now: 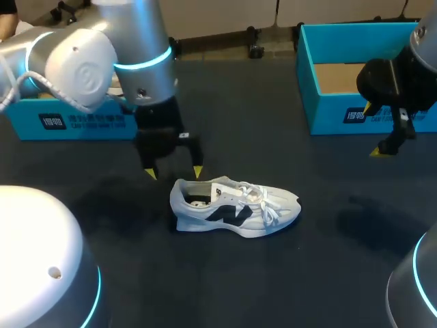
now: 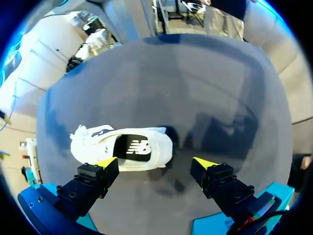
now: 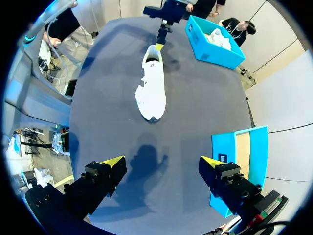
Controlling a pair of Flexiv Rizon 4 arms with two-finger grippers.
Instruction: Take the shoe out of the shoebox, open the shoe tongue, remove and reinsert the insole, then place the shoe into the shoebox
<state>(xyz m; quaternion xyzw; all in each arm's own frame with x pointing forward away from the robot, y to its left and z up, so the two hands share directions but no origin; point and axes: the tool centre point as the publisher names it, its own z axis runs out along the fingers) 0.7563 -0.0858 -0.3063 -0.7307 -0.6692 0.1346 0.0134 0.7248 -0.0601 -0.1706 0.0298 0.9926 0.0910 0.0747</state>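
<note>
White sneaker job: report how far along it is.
Done: the white lace-up sneaker lies on the dark table, outside the open teal cardboard shoebox. In hand: the left pincer, open, hovers at its heel; the right pincer is open, empty. Left: tongue, the dark insole seated inside, reboxing.

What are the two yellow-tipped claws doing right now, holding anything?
Left gripper: open, holding nothing, close to the heel of the shoe.
Right gripper: open, holding nothing, near the shoebox.
</note>
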